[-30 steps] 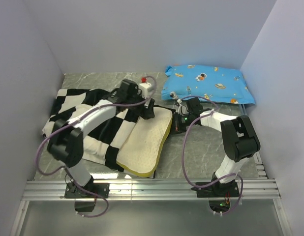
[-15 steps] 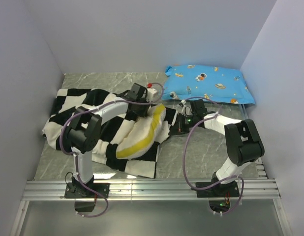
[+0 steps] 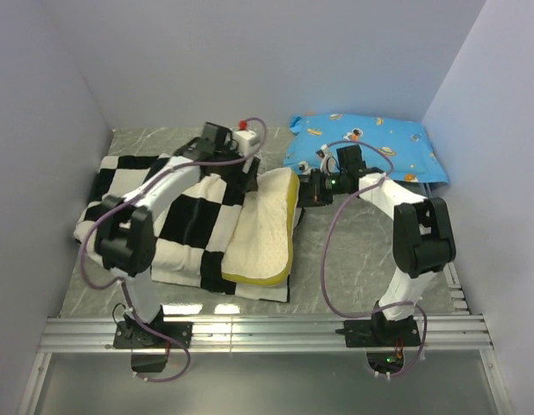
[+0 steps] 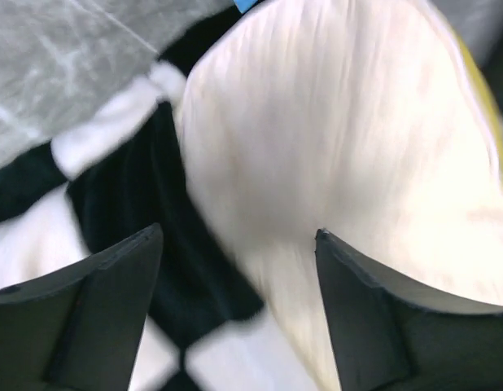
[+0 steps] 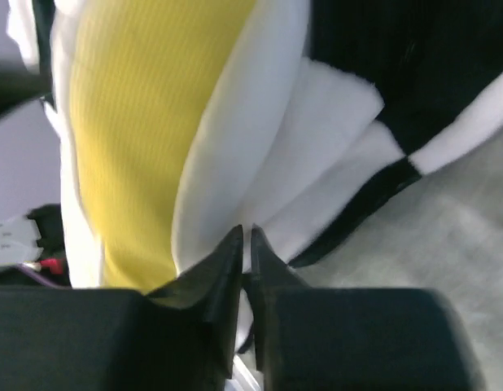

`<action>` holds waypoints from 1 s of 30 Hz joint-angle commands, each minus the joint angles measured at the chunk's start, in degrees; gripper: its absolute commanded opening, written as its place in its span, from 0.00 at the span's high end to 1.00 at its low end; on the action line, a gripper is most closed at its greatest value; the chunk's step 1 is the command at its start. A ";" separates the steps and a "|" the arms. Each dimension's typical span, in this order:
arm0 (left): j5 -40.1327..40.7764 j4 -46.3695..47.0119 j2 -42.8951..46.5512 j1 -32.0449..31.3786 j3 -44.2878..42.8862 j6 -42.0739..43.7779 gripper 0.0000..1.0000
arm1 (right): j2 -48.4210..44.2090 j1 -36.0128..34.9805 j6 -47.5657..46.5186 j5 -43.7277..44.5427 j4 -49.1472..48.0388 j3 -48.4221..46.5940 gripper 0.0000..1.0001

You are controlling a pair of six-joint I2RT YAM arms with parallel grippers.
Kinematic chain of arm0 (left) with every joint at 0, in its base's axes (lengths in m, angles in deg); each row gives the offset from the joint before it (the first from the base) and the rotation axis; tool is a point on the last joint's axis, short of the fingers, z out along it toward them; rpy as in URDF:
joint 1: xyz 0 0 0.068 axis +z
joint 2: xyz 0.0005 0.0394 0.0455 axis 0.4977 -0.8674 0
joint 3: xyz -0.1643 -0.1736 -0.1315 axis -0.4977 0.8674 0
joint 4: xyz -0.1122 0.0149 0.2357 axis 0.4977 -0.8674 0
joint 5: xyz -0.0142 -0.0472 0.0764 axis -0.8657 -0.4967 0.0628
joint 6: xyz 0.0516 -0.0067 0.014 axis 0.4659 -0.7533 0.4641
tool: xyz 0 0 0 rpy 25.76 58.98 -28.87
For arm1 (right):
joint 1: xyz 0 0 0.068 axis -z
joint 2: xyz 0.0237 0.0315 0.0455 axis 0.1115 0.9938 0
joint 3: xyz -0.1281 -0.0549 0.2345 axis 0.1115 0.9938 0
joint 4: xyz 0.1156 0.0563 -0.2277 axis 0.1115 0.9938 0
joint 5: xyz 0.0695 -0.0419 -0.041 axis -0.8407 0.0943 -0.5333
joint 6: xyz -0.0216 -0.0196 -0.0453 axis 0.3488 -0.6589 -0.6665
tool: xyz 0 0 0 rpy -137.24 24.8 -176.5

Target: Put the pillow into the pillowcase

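Moved: the large cream rectangular pillow, which was tipped with its yellow edge band up on the black-and-white checkerboard fabric pillowcase (image 3: 168, 216) half a second ago, now lies flatter with its cream face up. The left arm's wrist is pulled back toward the far left, and the right gripper (image 5: 245, 235) is carried farther from the bases.
Pillow: it is laid outside the pillowcase, dotted cream face up, and overlaps the right part of the checkerboard cloth. Olive-yellow piping is seen along its right and near edges. Checkerboard squares are seen under its near edge and beside its far right corner.
Pillowcase: it is spread, rumpled, over the left half of the grey marbled table (image 3: 353, 251) and reaches under the pillow.
Left gripper (image 4: 239, 232): it is held over the pillow's far edge, where cream cloth meets a black square. The fingers are spread wide and nothing is held between them.
Right gripper: it is set at the pillow's far right corner. The fingers are drawn together to a hairline gap against a fold of white cloth beside the yellow band. Whether that cloth is pinched cannot be told.
Blue cartoon-print pillow (image 3: 362, 147): it is laid in the far right corner, just behind the right gripper and apart from the cream one.
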 commanded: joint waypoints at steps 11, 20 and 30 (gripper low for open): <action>4.53 -20.16 29.58 20.67 21.69 11.47 0.17 | -6.68 9.09 -22.97 7.39 33.51 -11.48 0.13; -0.02 -11.11 13.74 20.76 3.84 3.48 0.19 | 6.48 1.19 -15.78 4.64 24.72 -31.93 0.15; 6.38 -2.85 -8.36 12.51 -12.38 -10.31 0.24 | 21.35 -5.85 -12.35 12.39 24.19 -39.36 0.14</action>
